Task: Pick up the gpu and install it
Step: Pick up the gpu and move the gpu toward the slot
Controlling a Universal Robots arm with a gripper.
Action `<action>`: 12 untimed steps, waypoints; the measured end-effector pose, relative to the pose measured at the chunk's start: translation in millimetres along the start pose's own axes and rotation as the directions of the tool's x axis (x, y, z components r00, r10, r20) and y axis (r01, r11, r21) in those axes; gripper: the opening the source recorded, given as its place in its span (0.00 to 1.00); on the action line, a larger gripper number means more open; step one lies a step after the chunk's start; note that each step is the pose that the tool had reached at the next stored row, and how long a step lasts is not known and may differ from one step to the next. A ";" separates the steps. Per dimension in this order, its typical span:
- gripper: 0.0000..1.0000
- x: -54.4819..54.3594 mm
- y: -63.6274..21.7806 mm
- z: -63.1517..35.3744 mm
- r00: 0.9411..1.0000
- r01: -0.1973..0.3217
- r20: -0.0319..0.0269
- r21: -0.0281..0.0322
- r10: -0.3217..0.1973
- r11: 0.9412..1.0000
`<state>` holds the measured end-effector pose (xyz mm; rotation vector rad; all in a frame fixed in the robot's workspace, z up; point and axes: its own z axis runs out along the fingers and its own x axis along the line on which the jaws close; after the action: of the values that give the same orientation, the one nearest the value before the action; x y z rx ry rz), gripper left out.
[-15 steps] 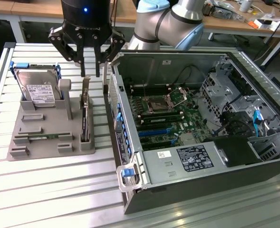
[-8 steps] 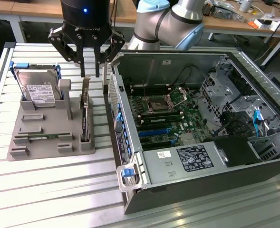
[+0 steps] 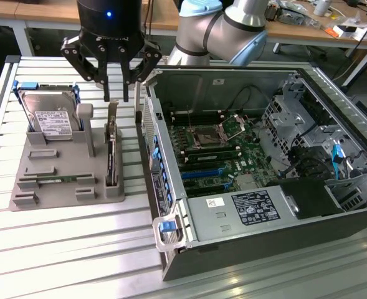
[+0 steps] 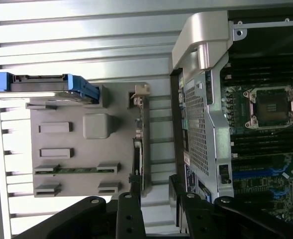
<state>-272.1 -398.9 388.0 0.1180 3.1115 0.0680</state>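
The gpu [image 3: 111, 152] is a thin dark card standing on edge in a slot of the grey holder [image 3: 58, 168], its silver bracket end up at the back. My gripper [image 3: 116, 93] hangs just above that bracket end, open, with nothing between its fingers. In the wrist view the gpu [image 4: 139, 144] appears edge-on, and the gripper [image 4: 154, 194] has one black fingertip [image 4: 131, 191] over the card's end and the other nearer the computer case [image 4: 206, 124]. The case [image 3: 264, 156] lies open beside the holder, with its motherboard and blue card slots [image 3: 202, 173] showing.
A silver hard drive [image 3: 49, 118] with blue rails stands at the back of the holder. A green memory stick [image 3: 55, 180] lies in its front slots. A grey post [image 3: 86, 124] rises beside the gpu. The case wall [image 3: 147, 143] stands close to the gpu. Everything rests on a slatted metal table [image 3: 77, 249].
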 end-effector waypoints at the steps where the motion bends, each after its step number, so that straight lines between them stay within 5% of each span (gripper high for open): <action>1: 0.36 0.2 0.0 0.0 1.000 0.000 0.000 0.000 0.000 1.000; 12: 0.36 4.6 -0.4 0.5 1.000 0.000 0.000 0.000 0.000 1.000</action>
<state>-276.7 -398.9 387.4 0.1179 3.1114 0.0687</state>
